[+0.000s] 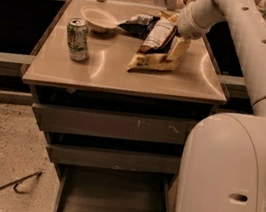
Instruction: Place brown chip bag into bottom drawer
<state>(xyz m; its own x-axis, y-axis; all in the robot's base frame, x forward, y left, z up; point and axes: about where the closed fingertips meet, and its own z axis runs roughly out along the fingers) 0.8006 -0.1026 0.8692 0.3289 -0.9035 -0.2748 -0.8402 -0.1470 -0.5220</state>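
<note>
The brown chip bag (155, 48), glossy dark brown with cream-yellow edges and a white label panel, stands tilted on the tan countertop (108, 71). Its lower end rests on the surface and its upper end is raised. My gripper (173, 39) comes down from the upper right and is closing on the bag's upper right part, with one cream finger (179, 49) showing beside the bag. The bottom drawer (112, 198), a shallow grey tray, is pulled open below the counter, and nothing shows inside it.
A green-and-white soda can (77, 39) stands at the counter's left. A white bowl (100, 19) and a dark blue-and-silver snack bag (136, 23) lie at the back. Two closed grey drawers (114, 125) sit above the open one. My white arm body (229, 180) fills the lower right.
</note>
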